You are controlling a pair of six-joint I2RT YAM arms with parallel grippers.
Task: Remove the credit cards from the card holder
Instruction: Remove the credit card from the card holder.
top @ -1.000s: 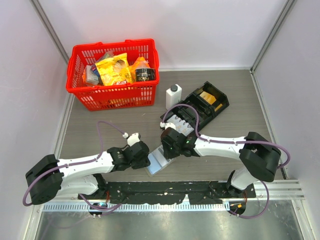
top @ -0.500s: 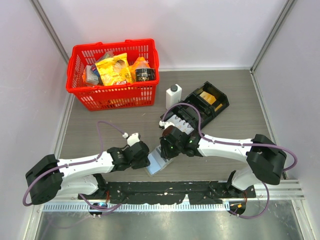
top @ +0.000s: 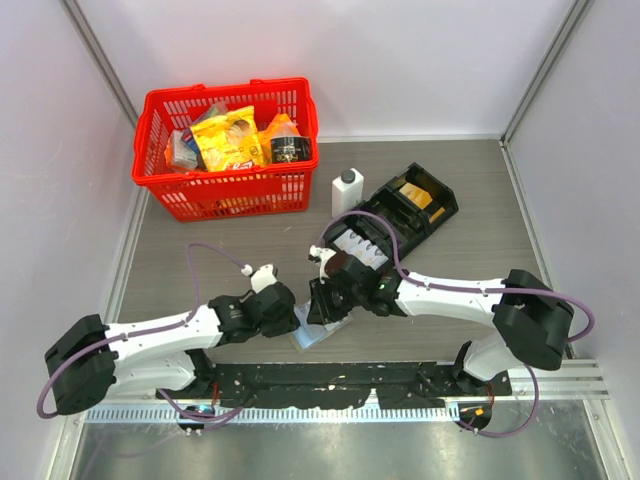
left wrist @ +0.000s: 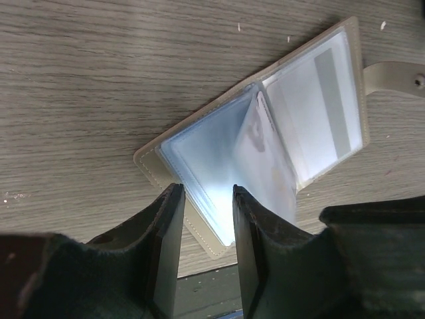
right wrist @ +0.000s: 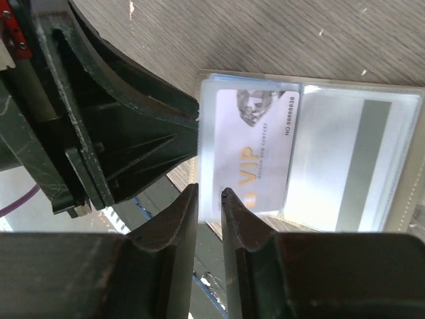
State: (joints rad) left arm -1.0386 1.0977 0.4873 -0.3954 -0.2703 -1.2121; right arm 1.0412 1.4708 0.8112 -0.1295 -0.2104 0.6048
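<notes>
The card holder [top: 312, 335] lies open on the table near the front edge, with a tan cover [left wrist: 149, 159] and pale blue clear sleeves. My left gripper [top: 296, 322] is open, its tips [left wrist: 204, 196] straddling the holder's near corner. My right gripper [top: 318, 305] hangs over the middle of the holder. One sleeve with a white VIP card [right wrist: 255, 146] in it stands lifted off the stack. Its lower corner sits beyond the right gripper's [right wrist: 210, 194] jaws, which stand a narrow gap apart, wider than the thin sleeve. A second card with a grey stripe [right wrist: 362, 166] lies in the right panel.
A black compartmented tray [top: 400, 215] lies behind the right arm, with a white bottle [top: 346, 192] beside it. A red basket [top: 225, 140] of groceries stands at the back left. The black rail [top: 330, 380] of the table's front edge runs just below the holder.
My right gripper has moved left and nearer, over the holder. The holder has shifted slightly. My left gripper has stayed at the corner.
</notes>
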